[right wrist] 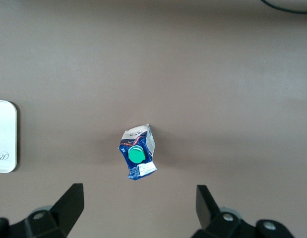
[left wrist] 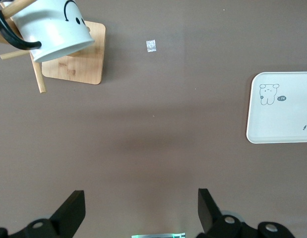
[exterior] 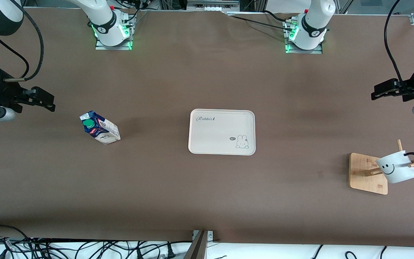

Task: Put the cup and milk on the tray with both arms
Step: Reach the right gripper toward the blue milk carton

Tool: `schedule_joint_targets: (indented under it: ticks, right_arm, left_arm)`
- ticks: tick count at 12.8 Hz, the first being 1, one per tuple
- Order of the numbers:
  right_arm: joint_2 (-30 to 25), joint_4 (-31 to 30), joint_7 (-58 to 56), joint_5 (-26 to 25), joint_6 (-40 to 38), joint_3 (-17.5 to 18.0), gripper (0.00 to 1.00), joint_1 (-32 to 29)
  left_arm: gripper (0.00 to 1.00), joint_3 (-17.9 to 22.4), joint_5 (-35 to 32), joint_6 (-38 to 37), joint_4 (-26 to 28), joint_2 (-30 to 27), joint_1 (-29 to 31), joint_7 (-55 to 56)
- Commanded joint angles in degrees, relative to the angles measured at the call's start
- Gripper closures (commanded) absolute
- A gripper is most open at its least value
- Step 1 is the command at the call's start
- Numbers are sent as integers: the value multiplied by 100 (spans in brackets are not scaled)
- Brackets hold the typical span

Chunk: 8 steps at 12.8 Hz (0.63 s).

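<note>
Brown tabletop holds the empty tray [exterior: 222, 132] midway, the milk [exterior: 100, 127] upright toward the right arm's end and the cup [exterior: 396, 166] hung on a wooden rack [exterior: 368, 173], so with the left gripper [exterior: 378, 91] and right gripper [exterior: 47, 101] both wide open and empty, a clumsy lift may snag the handle and topple the rack.

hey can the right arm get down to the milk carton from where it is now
Probably yes. The right gripper is up in the air with its jaws open and empty, and the milk stands upright by itself on the bare table, apart from the tray, with nothing between them.
</note>
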State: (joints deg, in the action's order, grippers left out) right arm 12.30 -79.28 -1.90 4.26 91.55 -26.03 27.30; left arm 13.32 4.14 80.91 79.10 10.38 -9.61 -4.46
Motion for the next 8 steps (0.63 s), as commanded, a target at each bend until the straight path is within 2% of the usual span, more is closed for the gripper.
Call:
schedule_joint_targets:
  ticks: [1, 8]
  right_arm:
    - [44, 80, 75, -101, 81, 10, 0, 65]
    - [184, 62, 40, -22, 109, 10, 0, 179]
  left_arm:
    - [0, -22, -54, -49, -96, 17, 12, 33]
    - [0, -22, -54, -23, -88, 17, 3, 68]
